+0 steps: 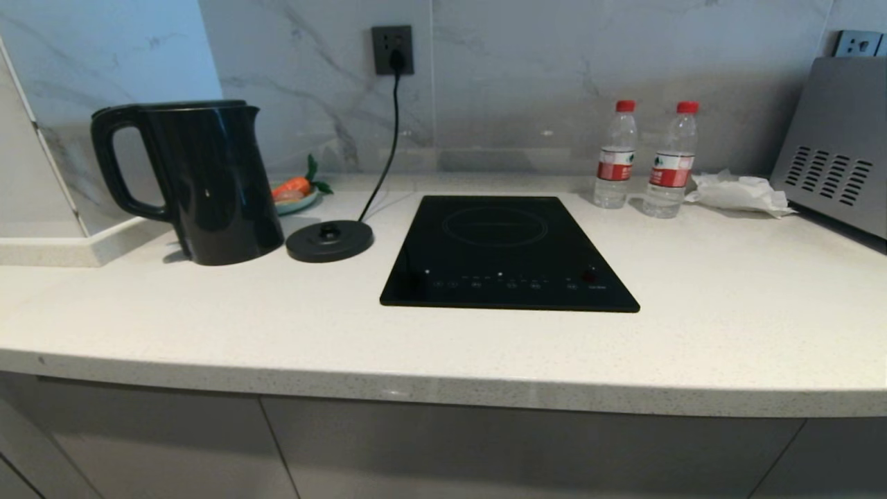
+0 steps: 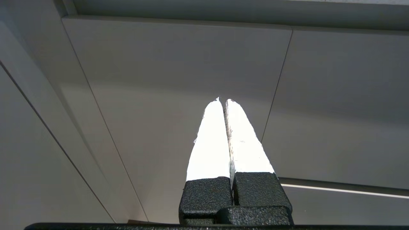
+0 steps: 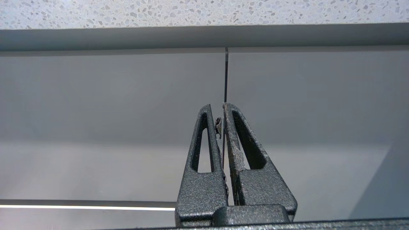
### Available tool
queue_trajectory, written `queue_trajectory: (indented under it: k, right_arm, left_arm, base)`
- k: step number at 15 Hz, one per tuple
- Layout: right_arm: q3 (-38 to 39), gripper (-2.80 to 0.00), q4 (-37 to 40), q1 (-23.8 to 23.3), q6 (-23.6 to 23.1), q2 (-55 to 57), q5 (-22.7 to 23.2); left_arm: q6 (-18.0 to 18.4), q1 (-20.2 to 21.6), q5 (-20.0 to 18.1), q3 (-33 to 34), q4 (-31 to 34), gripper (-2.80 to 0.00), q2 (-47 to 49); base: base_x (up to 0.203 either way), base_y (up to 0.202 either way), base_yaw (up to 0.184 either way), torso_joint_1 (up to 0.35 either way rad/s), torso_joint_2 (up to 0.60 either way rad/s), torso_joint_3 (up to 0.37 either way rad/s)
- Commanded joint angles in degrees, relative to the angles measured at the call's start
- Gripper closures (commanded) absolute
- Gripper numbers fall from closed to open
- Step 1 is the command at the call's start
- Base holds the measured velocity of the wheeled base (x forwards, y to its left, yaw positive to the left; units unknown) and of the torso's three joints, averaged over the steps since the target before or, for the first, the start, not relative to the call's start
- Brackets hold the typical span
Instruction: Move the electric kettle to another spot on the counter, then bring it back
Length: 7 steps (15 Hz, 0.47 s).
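Both grippers hang below the counter (image 1: pixel 443 346), facing the grey cabinet doors (image 1: pixel 485 450) under its rounded front edge, and neither shows in the head view. The left gripper (image 2: pixel 223 100) has its pale fingers pressed together with nothing between them; the right gripper (image 3: pixel 217 107) has its dark fingers drawn together too, and it holds nothing. Up on the counter, the electric kettle (image 1: pixel 208 184) stands upright near the left back corner, handle toward the left end, just beside its round corded base (image 1: pixel 330 240) and not on it. To the right of the base lies the black cooktop (image 1: pixel 506 253), and two water bottles (image 1: pixel 615 156) stand near the back edge.
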Motion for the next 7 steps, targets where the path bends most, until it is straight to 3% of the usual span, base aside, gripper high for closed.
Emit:
queue_trajectory:
  k: [1,7]
  right_arm:
    - [-0.1,0.0,-0.1,0.0,0.0,0.0,0.0]
    - [-0.1,0.0,-0.1,0.0,0.1,0.0,0.0]
  left_arm:
    - [0.0,0.0,0.1,0.0,0.0,0.0,0.1]
    - [-0.1,0.1,0.1,0.0,0.0,0.0,0.1]
  base:
    - [0.0,0.0,0.0,0.0,0.0,0.0]
    - [0.0,0.0,0.0,0.0,0.0,0.0]
